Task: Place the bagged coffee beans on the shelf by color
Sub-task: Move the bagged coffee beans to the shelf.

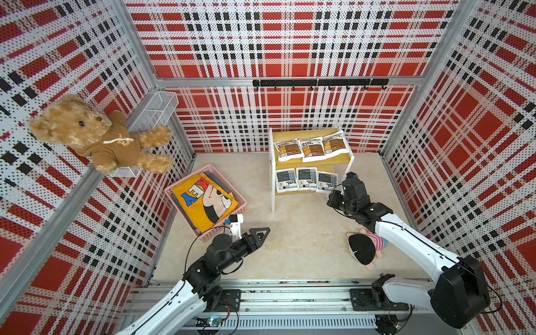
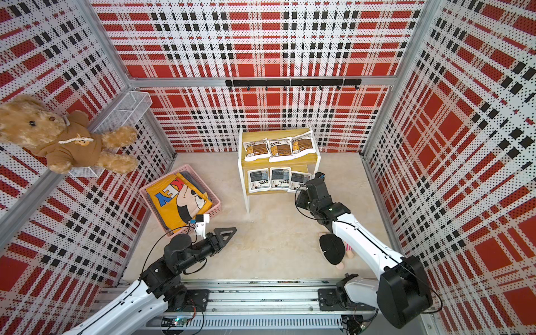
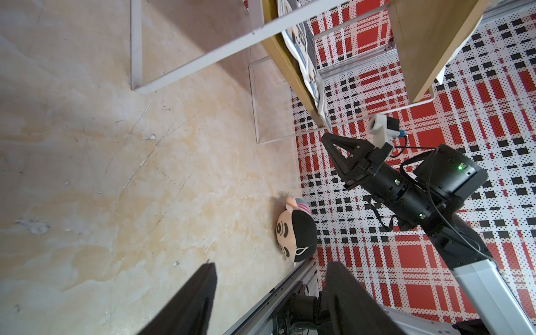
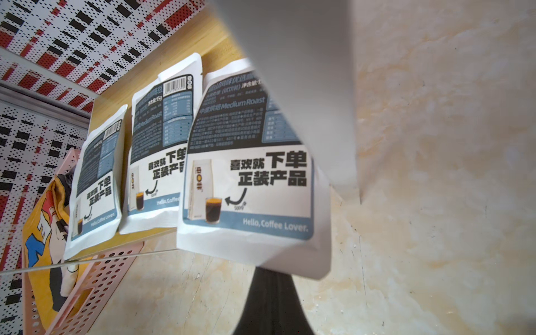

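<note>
The shelf (image 1: 304,134) stands at the back of the floor. Three brown-orange bagged coffee beans (image 1: 312,149) lie side by side on its upper board. Three dark grey bags lie on the lower board; the rightmost grey bag (image 1: 327,182) (image 4: 249,179) is tilted and overhangs the front edge. My right gripper (image 1: 336,190) (image 4: 271,282) is shut. Its tips are hidden behind that bag's overhanging corner. My left gripper (image 1: 265,230) (image 3: 272,264) hangs open and empty over bare floor, in front of the shelf's left end.
A pink basket (image 1: 241,206) holding a folded yellow cloth (image 1: 203,200) sits left of the shelf, close to the left gripper. A small doll (image 1: 364,249) lies under the right arm. A teddy bear (image 1: 95,133) sits in a white wire basket (image 1: 156,113) on the left wall.
</note>
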Robot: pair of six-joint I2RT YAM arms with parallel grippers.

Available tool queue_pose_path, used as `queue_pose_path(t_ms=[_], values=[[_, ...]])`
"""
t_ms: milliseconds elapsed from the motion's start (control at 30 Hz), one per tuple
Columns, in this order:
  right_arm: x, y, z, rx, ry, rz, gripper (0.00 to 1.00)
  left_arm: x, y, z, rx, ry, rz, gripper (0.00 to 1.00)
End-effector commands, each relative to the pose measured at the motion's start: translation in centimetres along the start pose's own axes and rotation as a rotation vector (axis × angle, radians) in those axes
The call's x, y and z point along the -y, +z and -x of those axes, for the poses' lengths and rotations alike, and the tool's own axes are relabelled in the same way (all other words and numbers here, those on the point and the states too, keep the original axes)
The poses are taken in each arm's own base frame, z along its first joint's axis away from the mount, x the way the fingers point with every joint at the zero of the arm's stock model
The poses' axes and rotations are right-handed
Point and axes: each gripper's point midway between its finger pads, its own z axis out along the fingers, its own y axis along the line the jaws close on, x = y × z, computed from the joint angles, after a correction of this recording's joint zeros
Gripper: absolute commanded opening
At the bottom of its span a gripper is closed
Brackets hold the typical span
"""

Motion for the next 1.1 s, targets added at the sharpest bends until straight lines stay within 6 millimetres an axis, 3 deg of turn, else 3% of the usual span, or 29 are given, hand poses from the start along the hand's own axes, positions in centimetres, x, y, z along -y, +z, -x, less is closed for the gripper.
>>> queue_pose_path(t_ms=[0,167,333,667,1067], values=[[-0.2,-1.3,1.3,0.073,0.036,0.016,0.0,-0.3,-0.2,0.2,0.016,-0.002,0.003,0.67],[-0.9,-3.1,-1.1,0.052,0.041,0.076,0.0,-0.2,-0.3,0.3,0.022,0.0,-0.006,0.67],[-0.7,-3.0,-2.9,0.022,0.061,0.096,0.0,-0.3,-0.3,0.3,0.026,0.005,-0.009,0.67],[-2.0,-1.6,-0.6,0.052,0.024,0.058,0.0,-0.6,-0.3,0.2,0.018,0.014,0.002,0.66],[-1.0,0.0,2.7,0.132,0.012,-0.021,0.0,-1.0,-0.6,0.3,0.016,0.014,0.018,0.66]])
